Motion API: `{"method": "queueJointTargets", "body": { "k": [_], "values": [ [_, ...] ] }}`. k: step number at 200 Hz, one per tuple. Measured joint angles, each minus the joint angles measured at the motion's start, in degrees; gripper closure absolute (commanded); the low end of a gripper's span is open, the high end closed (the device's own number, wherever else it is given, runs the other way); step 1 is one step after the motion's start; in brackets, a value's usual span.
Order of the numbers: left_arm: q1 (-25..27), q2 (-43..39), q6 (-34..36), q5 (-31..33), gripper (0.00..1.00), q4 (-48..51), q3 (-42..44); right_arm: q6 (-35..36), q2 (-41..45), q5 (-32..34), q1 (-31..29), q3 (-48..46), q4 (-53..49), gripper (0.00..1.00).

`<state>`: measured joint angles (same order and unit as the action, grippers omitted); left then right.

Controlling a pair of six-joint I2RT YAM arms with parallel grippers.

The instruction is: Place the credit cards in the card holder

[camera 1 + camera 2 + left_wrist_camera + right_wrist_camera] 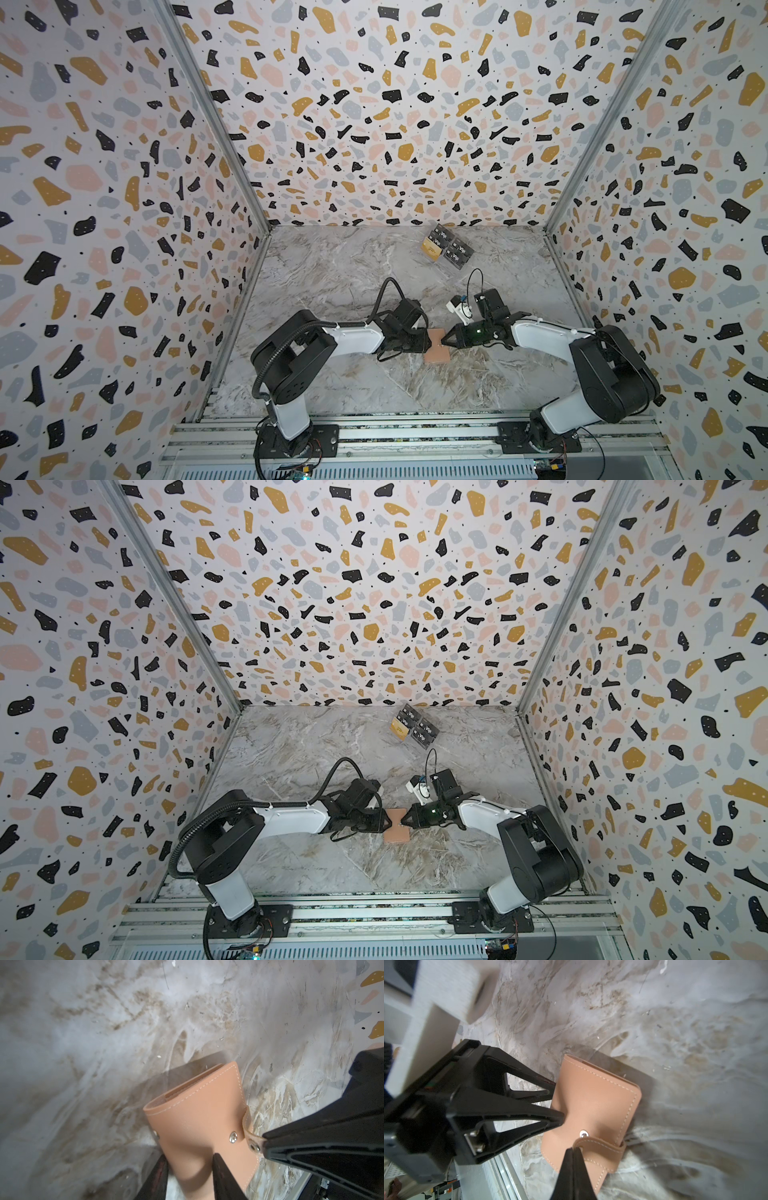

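Tan leather sits between both my grippers. My left gripper (429, 341) is clamped on the card holder (437, 353) at its left edge, near the front middle of the tabletop (332, 291). The holder's long axis runs front to back (a touch skewed), closed cover up. Its strap tab (602, 1147) points right, off the snap stud (583, 1133), straight into my right gripper (572, 1150), whose jaws are pinched together on the tab's end. So my right arm is nearer the opening side, and I'd judge a rightward peel comes next. The credit cards (449, 249) wait well apart at the back.
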<state>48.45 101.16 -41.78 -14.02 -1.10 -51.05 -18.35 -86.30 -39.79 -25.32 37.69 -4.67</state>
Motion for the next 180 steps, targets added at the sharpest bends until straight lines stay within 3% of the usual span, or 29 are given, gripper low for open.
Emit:
{"method": "queueJointTargets", "body": {
  "k": [180],
  "values": [
    [0.0,0.0,0.0,-0.1,0.62,0.0,0.0,1.0,-4.6,9.0,-4.8,7.3,-6.2,1.00]
  ]
}}
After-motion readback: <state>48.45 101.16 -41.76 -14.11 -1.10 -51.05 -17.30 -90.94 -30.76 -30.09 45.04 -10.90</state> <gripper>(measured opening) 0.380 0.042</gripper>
